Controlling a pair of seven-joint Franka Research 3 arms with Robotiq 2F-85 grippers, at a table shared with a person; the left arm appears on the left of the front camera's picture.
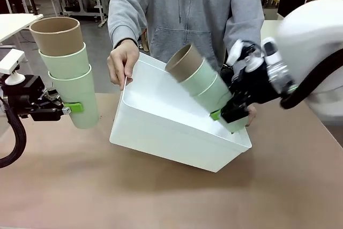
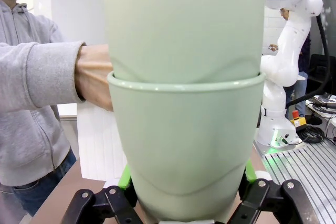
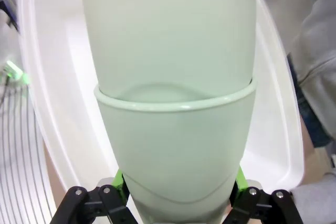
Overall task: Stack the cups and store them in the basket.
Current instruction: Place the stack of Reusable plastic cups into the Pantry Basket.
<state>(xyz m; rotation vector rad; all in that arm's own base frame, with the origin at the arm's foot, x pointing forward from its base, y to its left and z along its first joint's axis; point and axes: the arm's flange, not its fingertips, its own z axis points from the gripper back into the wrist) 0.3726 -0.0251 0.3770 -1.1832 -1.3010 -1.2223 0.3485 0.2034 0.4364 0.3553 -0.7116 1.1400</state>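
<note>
Right gripper (image 1: 229,115) is clamped on the base of a three-cup stack (image 1: 201,81), two mint cups with a tan one nested on top. The stack leans with its mouth toward 10 o'clock and hangs over the basket's open interior, near the 3 o'clock rim.

Basket (image 1: 171,138) is tipped up, opening toward the robot. The person's hand (image 1: 122,63) holds its rim at the 11 o'clock corner. The near bottom edge is held up off the table (image 1: 161,197).

Left gripper (image 1: 79,108) pinches the bottom cup of a second stack (image 1: 67,68), in the same colour order. That stack is upright, off the table, at 9 o'clock of the basket and well clear of it.

Step in hand, as I read it: lay the right stack in the basket.
- Lower along the stack's own lean so its side meets the sloped floor, not the rim.
- Release only once the cups are supported. The floor is tilted and the cups are smooth, so expect a slide or roll toward the low wall.
- Withdraw toward 4 o'clock, clear of the rim.
- Keep the left stack parked until the right arm is out.
</note>
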